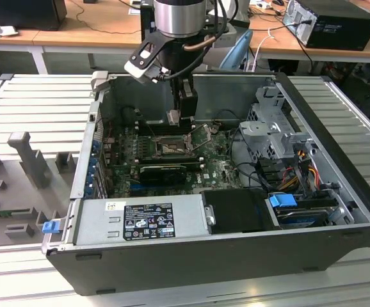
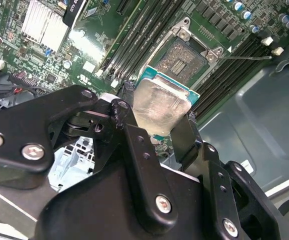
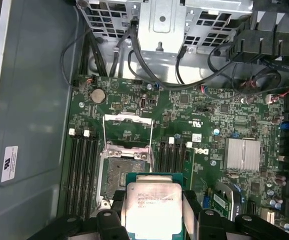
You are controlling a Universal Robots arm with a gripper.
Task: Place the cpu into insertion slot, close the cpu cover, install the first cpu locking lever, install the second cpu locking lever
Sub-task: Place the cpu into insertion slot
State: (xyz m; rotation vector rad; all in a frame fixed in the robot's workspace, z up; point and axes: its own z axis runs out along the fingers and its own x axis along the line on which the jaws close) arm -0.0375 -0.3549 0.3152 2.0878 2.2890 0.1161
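My gripper (image 1: 174, 119) hangs inside the open computer case and is shut on the cpu (image 1: 173, 117), a small square chip with a silver-grey top. In both wrist views the cpu (image 3: 153, 204) (image 2: 160, 106) sits clamped between two black fingers (image 3: 190, 209) (image 2: 186, 134). It is held above the motherboard, just off one edge of the insertion slot (image 3: 121, 176) (image 2: 182, 58), whose brownish pin field lies bare. The cpu cover (image 3: 127, 131) is swung open beside the slot. A thin metal lever (image 2: 245, 58) sticks out sideways from the socket.
Black memory slots (image 3: 82, 165) flank the socket on both sides. A finned heatsink (image 3: 242, 154) and cables (image 3: 184, 75) lie nearby. The grey power supply (image 1: 140, 219) fills the case's near side. A metal drive cage (image 1: 271, 128) stands at the exterior view's right.
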